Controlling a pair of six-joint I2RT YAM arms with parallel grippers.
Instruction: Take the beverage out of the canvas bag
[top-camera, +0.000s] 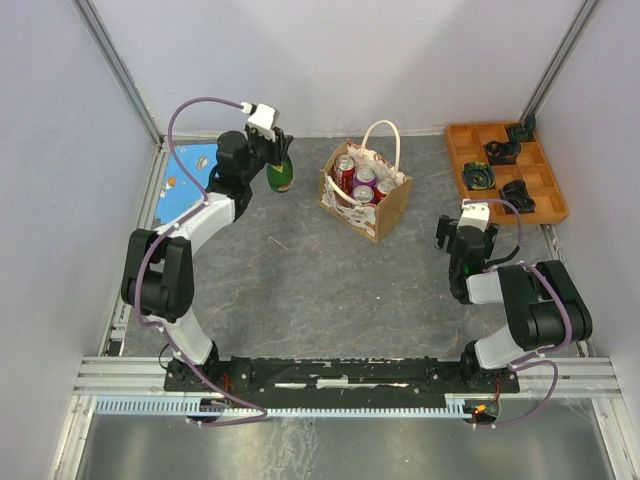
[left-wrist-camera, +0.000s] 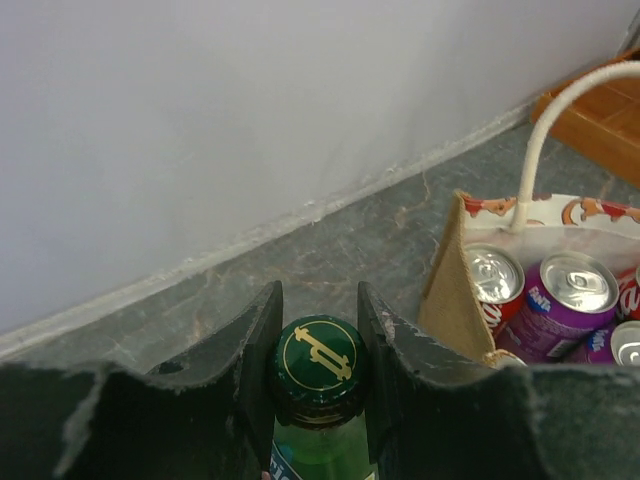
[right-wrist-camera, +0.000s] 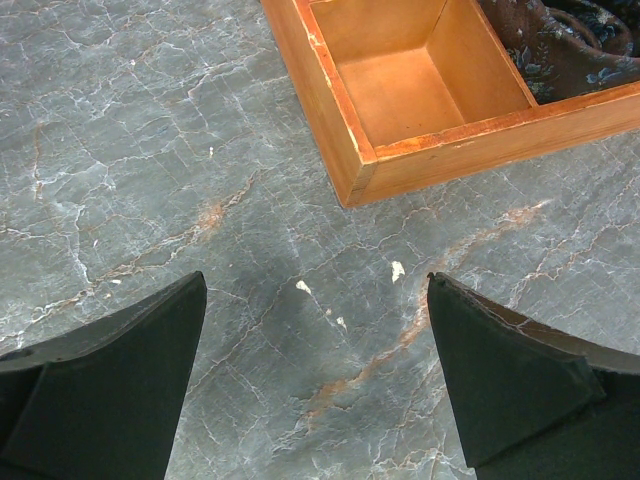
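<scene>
The tan canvas bag (top-camera: 385, 205) with white handles stands at the back middle of the table and holds several red and purple cans (top-camera: 364, 178). It also shows in the left wrist view (left-wrist-camera: 452, 290), right of the fingers. My left gripper (top-camera: 278, 160) is left of the bag, shut on the neck of a green glass bottle (top-camera: 281, 176). The bottle's green cap (left-wrist-camera: 320, 357) sits between the two fingers. My right gripper (right-wrist-camera: 315, 290) is open and empty over bare table at the right.
An orange compartment tray (top-camera: 470, 140) with dark objects stands at the back right; its corner (right-wrist-camera: 352, 160) lies just ahead of the right gripper. A blue printed sheet (top-camera: 185, 175) lies at the back left. Walls enclose the table.
</scene>
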